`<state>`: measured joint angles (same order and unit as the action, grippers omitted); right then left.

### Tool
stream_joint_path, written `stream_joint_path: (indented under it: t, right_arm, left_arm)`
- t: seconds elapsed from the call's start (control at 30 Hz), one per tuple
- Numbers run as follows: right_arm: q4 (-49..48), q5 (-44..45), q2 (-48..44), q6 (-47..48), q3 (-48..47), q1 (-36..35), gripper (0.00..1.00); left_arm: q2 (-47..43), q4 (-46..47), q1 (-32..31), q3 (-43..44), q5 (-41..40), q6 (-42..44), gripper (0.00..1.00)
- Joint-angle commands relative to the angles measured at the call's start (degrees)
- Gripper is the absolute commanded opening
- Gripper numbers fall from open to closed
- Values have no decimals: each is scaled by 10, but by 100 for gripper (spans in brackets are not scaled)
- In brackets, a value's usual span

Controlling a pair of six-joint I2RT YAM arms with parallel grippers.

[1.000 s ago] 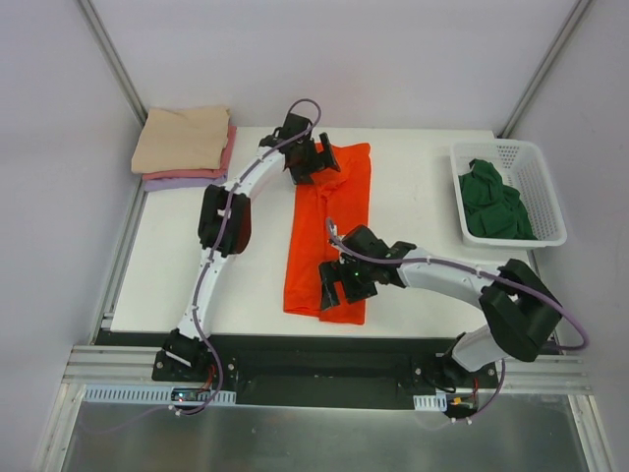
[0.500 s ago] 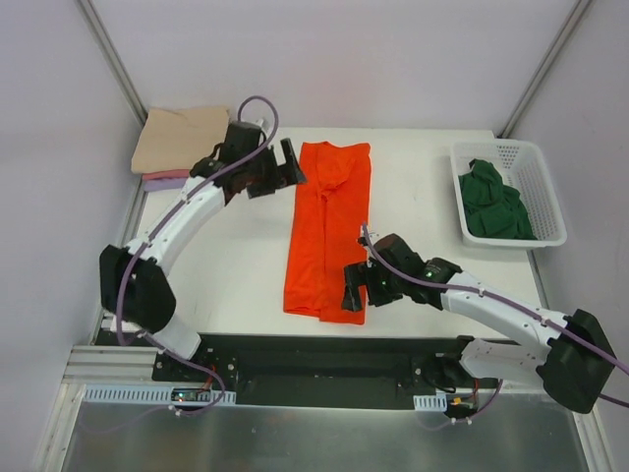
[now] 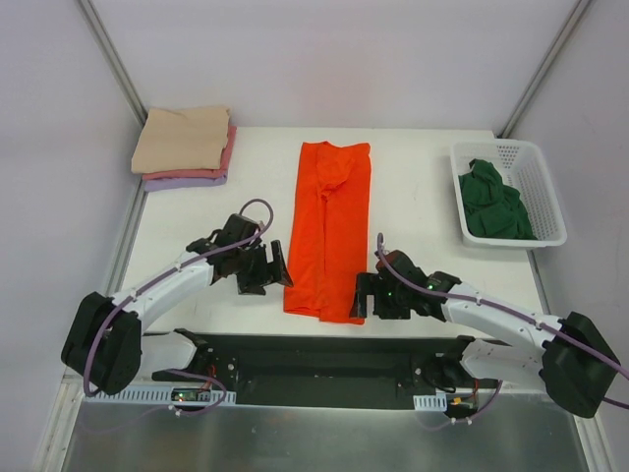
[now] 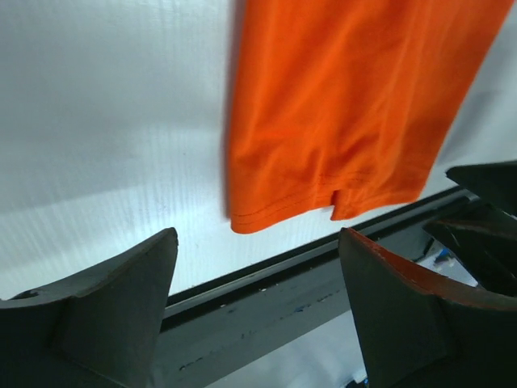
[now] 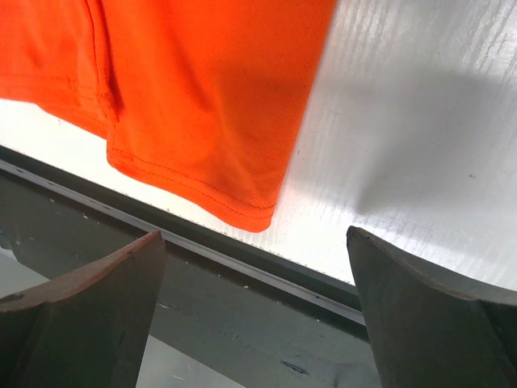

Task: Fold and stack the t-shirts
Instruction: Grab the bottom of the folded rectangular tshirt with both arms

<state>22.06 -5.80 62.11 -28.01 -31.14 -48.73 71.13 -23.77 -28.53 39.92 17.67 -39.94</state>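
The orange t-shirt [image 3: 329,226] lies flat on the white table [image 3: 423,197], folded into a long narrow strip from the far edge to the near edge. Its hem shows in the left wrist view [image 4: 339,121] and in the right wrist view [image 5: 202,97]. My left gripper [image 3: 278,272] is open and empty just left of the hem's near left corner. My right gripper [image 3: 362,294] is open and empty just right of the near right corner. A dark green t-shirt [image 3: 494,202] lies crumpled in the white basket [image 3: 550,192].
A stack of folded beige, pink and lavender shirts [image 3: 184,147] sits at the far left corner. The black frame rail [image 3: 314,344] runs along the table's near edge, close under both grippers.
My left arm has swung from the shirt's far end down to its near left corner. My right gripper has slid off the shirt's near end to its right side.
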Motion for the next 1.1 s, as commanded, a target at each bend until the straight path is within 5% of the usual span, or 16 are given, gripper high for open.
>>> stream_joint_path:
  t: [0.0,0.5,0.93,1.07]
  right_arm:
    - [-43,7,4,-65,12,2,96]
    - [-76,2,26,-124,43,3,99]
    - [-69,-7,37,-134,45,2,95]
    - [-69,-11,42,-136,48,1,89]
  left_arm:
    - [-22,64,-10,-41,55,-32,74]
    - [114,108,-50,-40,91,-41,22]
    - [129,54,-51,-39,50,-14,16]
    - [139,50,-55,-33,52,-8,1]
